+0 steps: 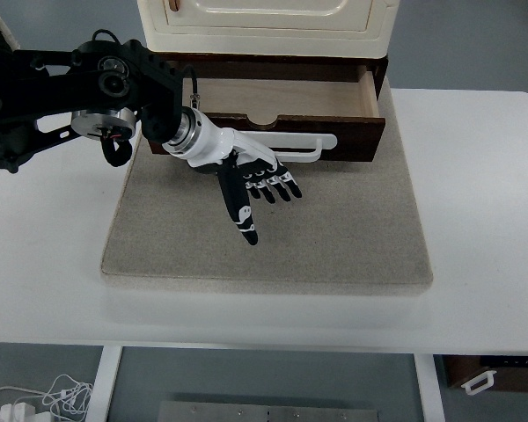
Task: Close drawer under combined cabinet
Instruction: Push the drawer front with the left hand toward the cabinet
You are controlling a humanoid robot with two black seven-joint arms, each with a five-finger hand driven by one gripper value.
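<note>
A: Where was the drawer?

B: Just behind the left hand, pulled out from under the cabinet and showing a bare wooden floor. Its dark front panel and white handle ran crosswise, right at the back of the hand.

A: And the hand itself?

B: Fingers spread and relaxed, holding nothing, palm hanging over the grey mat. The thumb pointed down toward the near edge of the mat. The right arm wasn't in view.

A: So which step was that?

B: I'd say the approach: the hand was at the front panel but, as far as I could tell, not yet pressing on it.

A: What did the next move need?

B: A flat push on the panel, away from the robot, straight along the drawer's travel. The drawer's long side lay left to right, with its open end facing the hand, so a push near the panel's middle seemed best; off-centre, it might have skewed and jammed.
</note>
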